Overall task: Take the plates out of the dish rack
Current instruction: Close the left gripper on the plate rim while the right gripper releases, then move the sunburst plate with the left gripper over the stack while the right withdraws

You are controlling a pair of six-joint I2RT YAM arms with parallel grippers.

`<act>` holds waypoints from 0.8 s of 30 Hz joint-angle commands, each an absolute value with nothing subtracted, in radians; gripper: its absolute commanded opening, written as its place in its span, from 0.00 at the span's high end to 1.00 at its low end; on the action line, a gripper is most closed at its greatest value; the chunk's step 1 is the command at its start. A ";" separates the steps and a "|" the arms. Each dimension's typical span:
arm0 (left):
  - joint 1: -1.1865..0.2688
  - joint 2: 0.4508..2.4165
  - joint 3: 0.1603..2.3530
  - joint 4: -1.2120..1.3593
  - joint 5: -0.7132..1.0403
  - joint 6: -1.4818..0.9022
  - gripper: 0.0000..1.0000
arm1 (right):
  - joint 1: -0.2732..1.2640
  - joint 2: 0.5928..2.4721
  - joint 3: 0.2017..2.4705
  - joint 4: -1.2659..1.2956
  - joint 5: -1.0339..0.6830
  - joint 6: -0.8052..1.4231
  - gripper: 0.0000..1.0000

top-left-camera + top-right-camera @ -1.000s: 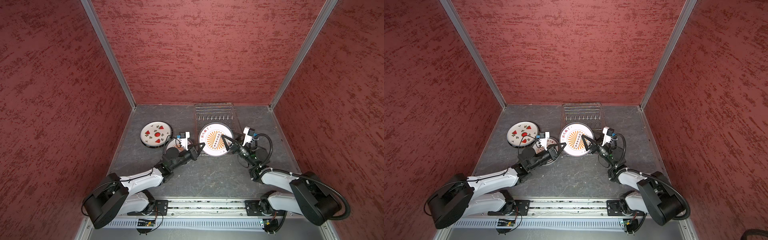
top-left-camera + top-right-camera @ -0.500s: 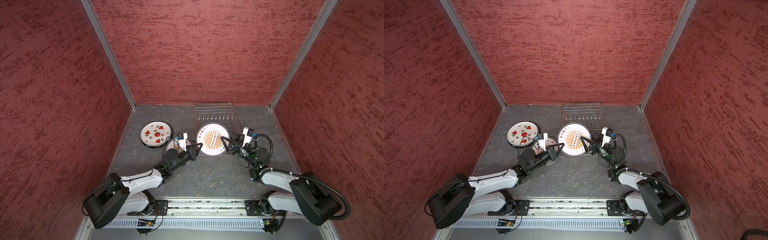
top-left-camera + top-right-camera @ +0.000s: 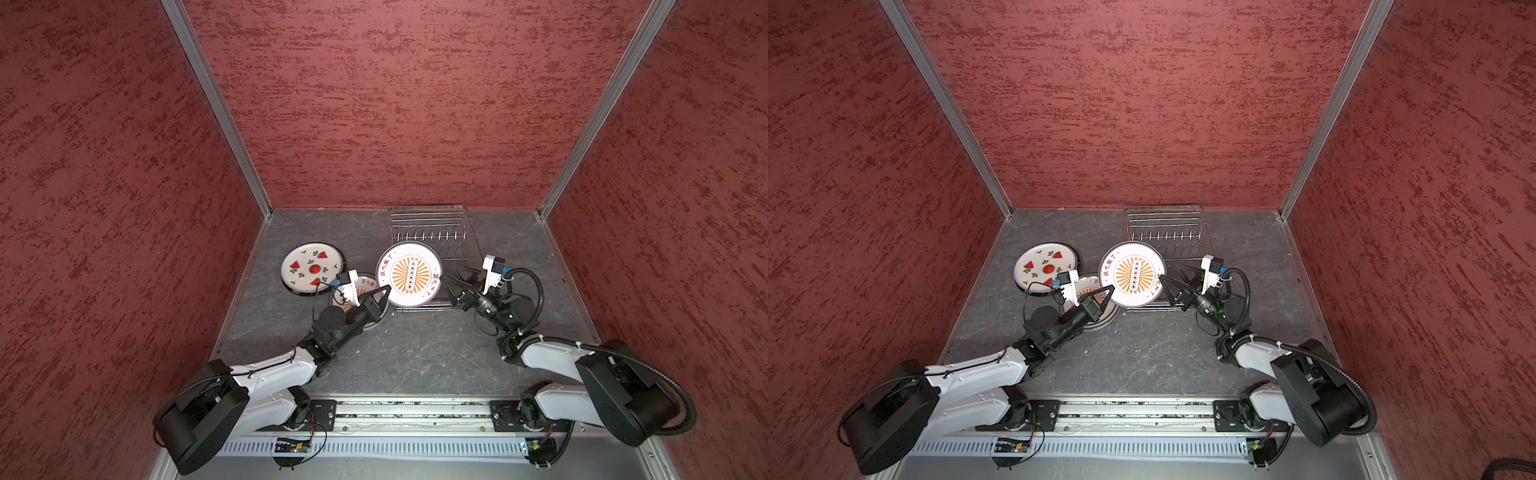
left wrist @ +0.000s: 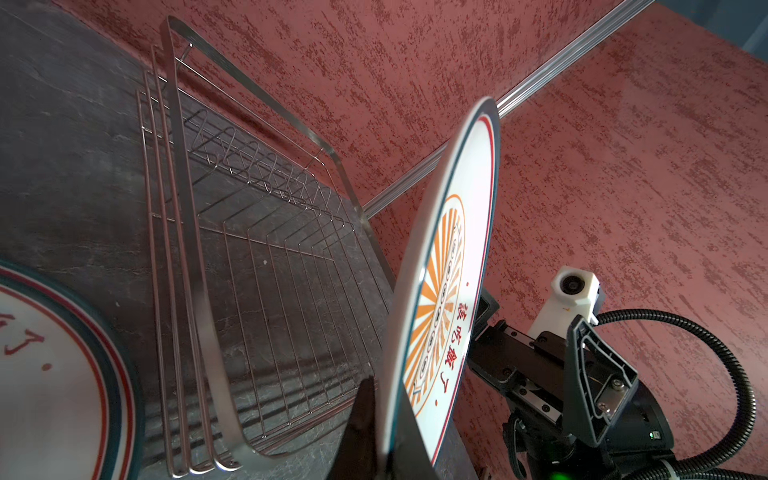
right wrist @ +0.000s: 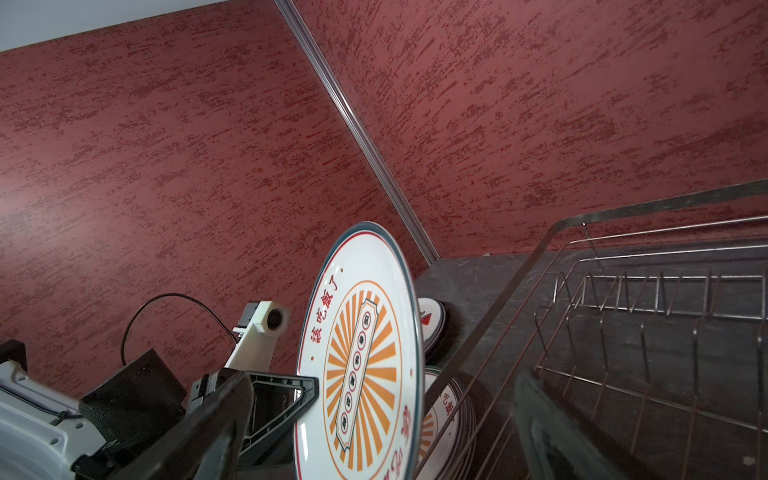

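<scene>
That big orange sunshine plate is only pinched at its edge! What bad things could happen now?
1. The left hand pinches the sunburst plate by just its rim, tilted up nearly on edge; it might slip or swing down.
2. If it drops, it could hit the dish rack wire or the stack of plates nearby and chip.
3. The open right hand sits close to the rim and might bump it.

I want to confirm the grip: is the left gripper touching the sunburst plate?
Touching. The left wrist view shows the rim of the sunburst plate wedged between the two black fingers of the left gripper, which is shut on it.
</scene>
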State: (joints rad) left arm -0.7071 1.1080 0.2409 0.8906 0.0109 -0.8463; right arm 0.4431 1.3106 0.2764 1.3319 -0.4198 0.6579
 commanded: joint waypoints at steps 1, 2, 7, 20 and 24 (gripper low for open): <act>-0.699 1.063 0.228 0.943 -0.024 -0.856 1.00 | 0.456 1.331 0.298 1.374 -0.455 0.645 0.02; -0.696 1.052 0.225 0.936 -0.027 -0.856 1.00 | 0.461 1.338 0.304 1.369 -0.456 0.639 0.02; -0.684 1.008 0.197 0.910 -0.074 -0.867 1.00 | 0.485 1.347 0.332 1.326 -0.468 0.611 0.02; -0.644 0.864 0.146 0.815 -0.138 -0.896 1.00 | 0.591 1.358 0.446 1.105 -0.410 0.464 0.04; -0.637 0.833 0.136 0.790 -0.156 -0.904 1.00 | 0.627 1.383 0.491 1.048 -0.414 0.424 0.04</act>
